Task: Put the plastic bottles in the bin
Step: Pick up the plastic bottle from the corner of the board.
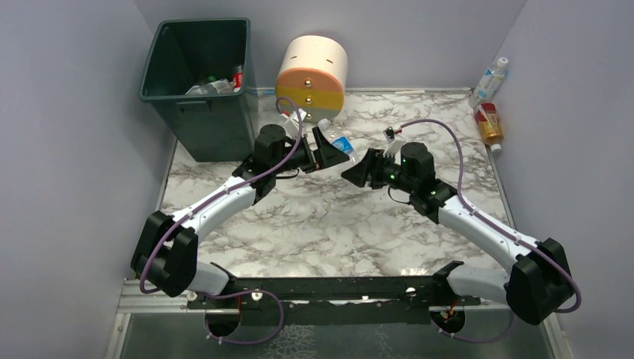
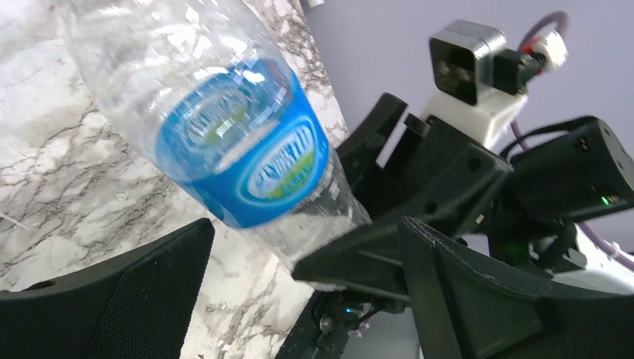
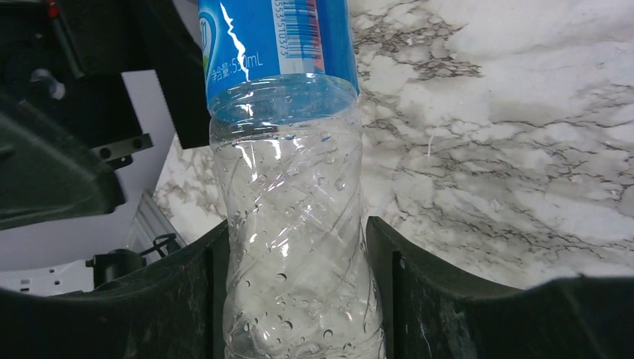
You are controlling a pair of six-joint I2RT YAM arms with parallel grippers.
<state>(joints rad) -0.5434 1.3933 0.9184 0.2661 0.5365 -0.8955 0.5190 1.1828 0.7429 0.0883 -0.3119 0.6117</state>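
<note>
I have the bottle (image 3: 288, 194) over the middle of the counter (image 1: 336, 224). Its long axis slants from my right claw (image 3: 295, 235) away toward the far left, roughly toward the bin (image 1: 198, 120), and I cannot tell which end carries the cap. Its blue label (image 3: 277, 37) shows a barcode and "550mL"; the brand name is too blurred to read. The right claw pinches the clear ribbed part just below the label, a finger pressed on each side, while the left claw (image 2: 305, 224) stands spread wide around the labelled part without touching it.
</note>
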